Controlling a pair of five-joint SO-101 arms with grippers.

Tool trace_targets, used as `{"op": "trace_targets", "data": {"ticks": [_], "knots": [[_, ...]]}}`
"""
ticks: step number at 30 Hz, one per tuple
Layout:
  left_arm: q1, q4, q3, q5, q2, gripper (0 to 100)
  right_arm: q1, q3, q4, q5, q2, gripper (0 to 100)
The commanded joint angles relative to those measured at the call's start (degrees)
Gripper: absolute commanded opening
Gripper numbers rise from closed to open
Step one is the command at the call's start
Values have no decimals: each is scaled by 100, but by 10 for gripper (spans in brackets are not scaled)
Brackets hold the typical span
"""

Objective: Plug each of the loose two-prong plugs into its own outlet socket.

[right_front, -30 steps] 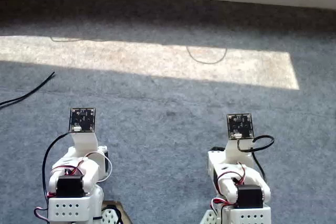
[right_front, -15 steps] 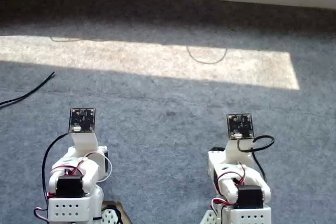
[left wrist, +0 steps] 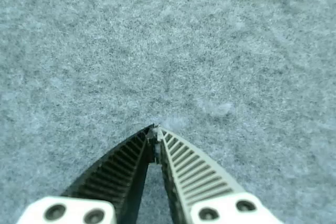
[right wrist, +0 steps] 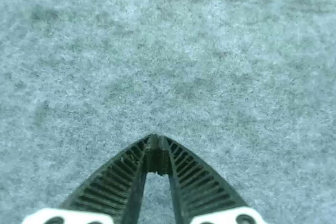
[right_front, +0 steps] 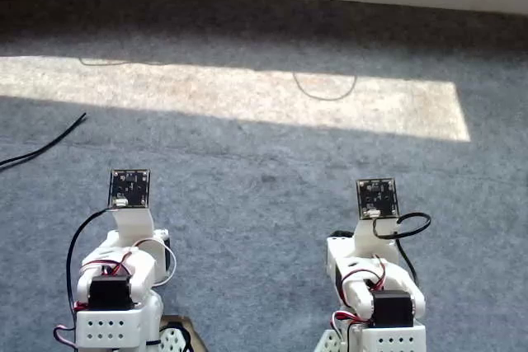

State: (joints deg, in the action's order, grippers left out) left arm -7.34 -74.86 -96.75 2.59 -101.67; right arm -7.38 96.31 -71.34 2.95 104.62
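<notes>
My ribbed left hand and right hand hang above the grey carpet, tips pressed together, empty. Plugging not begun, I judge.

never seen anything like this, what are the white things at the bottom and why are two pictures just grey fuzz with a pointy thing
The wide picture comes from a fixed camera looking down over a grey carpet. The white machines at its lower edge are two small robot arms, one arm and a second arm, both folded up. On the carpet are a sunlit strip, a black cable and a thin wire loop. The other two pictures come from cameras on the arms' wrists, looking along each claw at the carpet. The pointy shape is that claw: the left gripper and the right gripper. Both are shut, tips together, holding nothing.
</notes>
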Motion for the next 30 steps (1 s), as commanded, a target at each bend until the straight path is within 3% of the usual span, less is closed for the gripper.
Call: {"op": "trace_targets", "data": {"ticks": [1,9,17,23,26,30], "knots": [[84,0,-22,-35,4,6,-40,716,48,62,48,8],[84,0,-22,-35,4,6,-75,708,66,26,48,8],[84,0,-22,-35,4,6,-1226,708,-4,35,48,8],[84,0,-22,-35,4,6,-725,699,84,70,48,9],[92,0,-22,-35,4,6,-681,716,1218,26,57,9],[92,0,-22,-35,4,6,-22,716,3319,62,57,9]]}}
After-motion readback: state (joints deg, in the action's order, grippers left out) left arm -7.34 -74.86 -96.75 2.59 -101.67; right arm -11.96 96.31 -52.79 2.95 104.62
